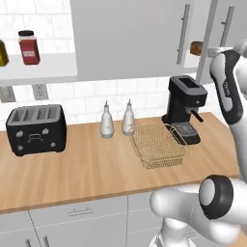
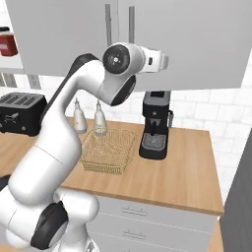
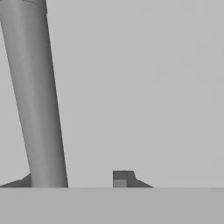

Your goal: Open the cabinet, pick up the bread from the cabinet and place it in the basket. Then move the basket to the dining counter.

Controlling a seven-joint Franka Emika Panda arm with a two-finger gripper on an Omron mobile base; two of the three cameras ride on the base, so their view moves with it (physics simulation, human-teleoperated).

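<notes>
The cabinet (image 1: 130,38) hangs above the worktop with its right door (image 1: 208,34) swung slightly ajar. Through the gap shows the bread (image 1: 196,47), a small brown bun on the inner shelf. My gripper (image 3: 71,180) is up against the right door, open, its fingers standing either side of the vertical grey bar handle (image 3: 39,96). The right fingertip (image 3: 122,178) is clear of the bar; the left one is mostly hidden behind it. The wire basket (image 1: 159,144) (image 2: 109,150) sits on the wood worktop, with nothing in it. The dining counter is out of view.
A black coffee machine (image 1: 185,106) stands right beside the basket. Two white bottles (image 1: 107,120) stand behind the basket, and a black toaster (image 1: 36,128) is at the far left. A red jar (image 1: 29,47) rests on the open shelf. My arm (image 2: 74,98) arches over the worktop.
</notes>
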